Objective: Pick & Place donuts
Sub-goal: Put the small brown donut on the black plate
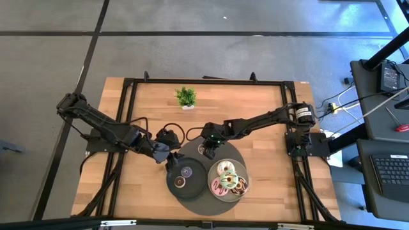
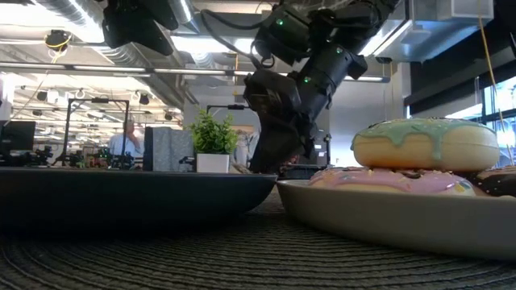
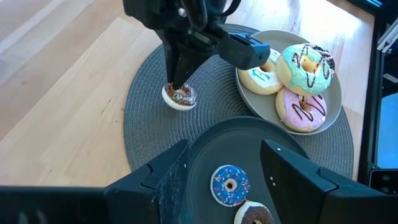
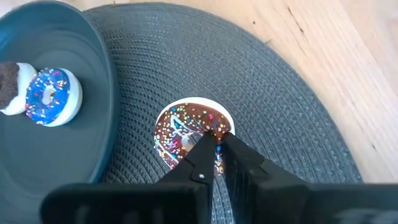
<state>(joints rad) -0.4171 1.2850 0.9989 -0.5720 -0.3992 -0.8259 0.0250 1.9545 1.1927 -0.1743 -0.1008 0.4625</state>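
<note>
Right pincer [image 4: 214, 146]: clenched on sprinkled donut [image 4: 186, 134], lying on mat [image 4: 280, 112] | dark plate [image 4: 62, 155] just beside | left pincer [image 3: 224, 168]: released, above that plate, nearer.

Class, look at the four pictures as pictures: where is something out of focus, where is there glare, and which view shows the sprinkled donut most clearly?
Low view: the woven mat closest to the camera is blurred, and window glare shows at the right edge. Left wrist view: bright light washes out the wooden table beyond the light plate. Right wrist view: the sprinkled donut under the right gripper is sharpest.
</note>
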